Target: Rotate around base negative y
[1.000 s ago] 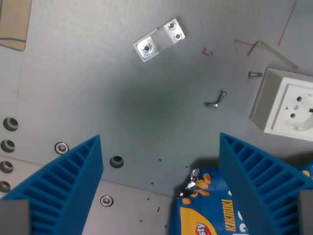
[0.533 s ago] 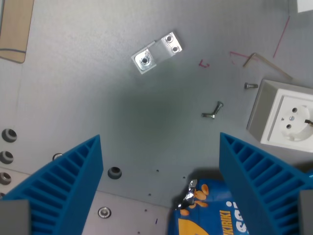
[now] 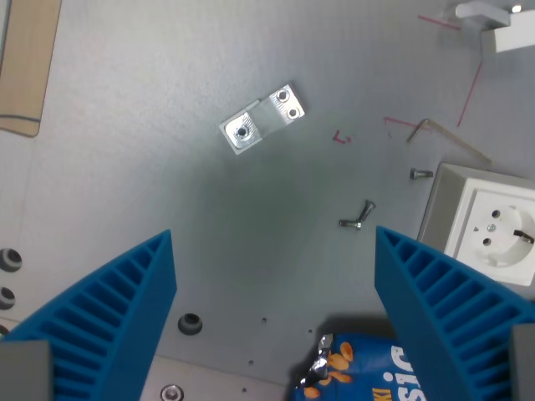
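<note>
Two blue ribbed fingers (image 3: 109, 322) frame the bottom of my wrist view, one at the lower left and one at the lower right, spread wide with nothing between them. The gripper (image 3: 272, 322) hangs above the grey table (image 3: 150, 125) and looks down on it, holding nothing; the task gives me no object to find, only a turn of the arm itself.

Between the fingers at the bottom edge lies a blue snack bag (image 3: 359, 372), its crimped foil corner towards the left finger. White letters run across it, but they are cut off by the frame and the right finger, so I can't read a whole word.

At the wrist view's right sits a white socket (image 3: 489, 234), partly behind the right finger. Just left of it lie a bent screw (image 3: 357, 215) and a small bolt (image 3: 420, 174), with an Allen key (image 3: 443, 138) above them. Thin red pen marks cross the table near the key, one like a small "L"; they spell nothing I can make out.

A metal bracket (image 3: 263, 117) lies tilted near the middle top. A wooden board (image 3: 29, 67) fills the upper left corner.
</note>
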Tool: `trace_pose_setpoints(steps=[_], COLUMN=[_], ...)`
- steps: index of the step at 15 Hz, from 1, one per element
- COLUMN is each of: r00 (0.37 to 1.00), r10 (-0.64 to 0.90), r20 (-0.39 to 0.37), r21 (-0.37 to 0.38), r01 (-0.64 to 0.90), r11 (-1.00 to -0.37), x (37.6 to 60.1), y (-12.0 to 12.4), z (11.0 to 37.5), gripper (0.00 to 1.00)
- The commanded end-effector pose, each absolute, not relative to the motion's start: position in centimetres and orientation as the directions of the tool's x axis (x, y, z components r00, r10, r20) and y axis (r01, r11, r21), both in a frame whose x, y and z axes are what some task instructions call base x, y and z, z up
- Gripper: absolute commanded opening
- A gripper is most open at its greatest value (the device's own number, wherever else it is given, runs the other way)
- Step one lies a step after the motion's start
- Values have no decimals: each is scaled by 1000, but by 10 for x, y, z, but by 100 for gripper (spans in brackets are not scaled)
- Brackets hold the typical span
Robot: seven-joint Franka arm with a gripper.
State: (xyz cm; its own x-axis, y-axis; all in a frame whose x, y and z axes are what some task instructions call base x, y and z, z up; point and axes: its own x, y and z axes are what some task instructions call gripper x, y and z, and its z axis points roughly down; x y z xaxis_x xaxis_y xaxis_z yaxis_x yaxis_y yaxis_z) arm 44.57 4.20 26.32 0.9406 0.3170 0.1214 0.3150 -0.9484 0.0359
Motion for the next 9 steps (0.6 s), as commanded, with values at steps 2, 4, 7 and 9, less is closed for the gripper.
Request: trace_pose_setpoints(steps=[2, 4, 7, 9], r00=[866, 855, 838, 826], r10=[318, 318, 319, 319], r20=[386, 409, 443, 465], r21=[136, 144, 155, 163], r01=[288, 284, 279, 275], r11=[-948, -948, -948, -948], x=[430, 430, 430, 430], y=[41, 41, 41, 41], z=[266, 266, 266, 266], gripper=[100, 100, 100, 100])
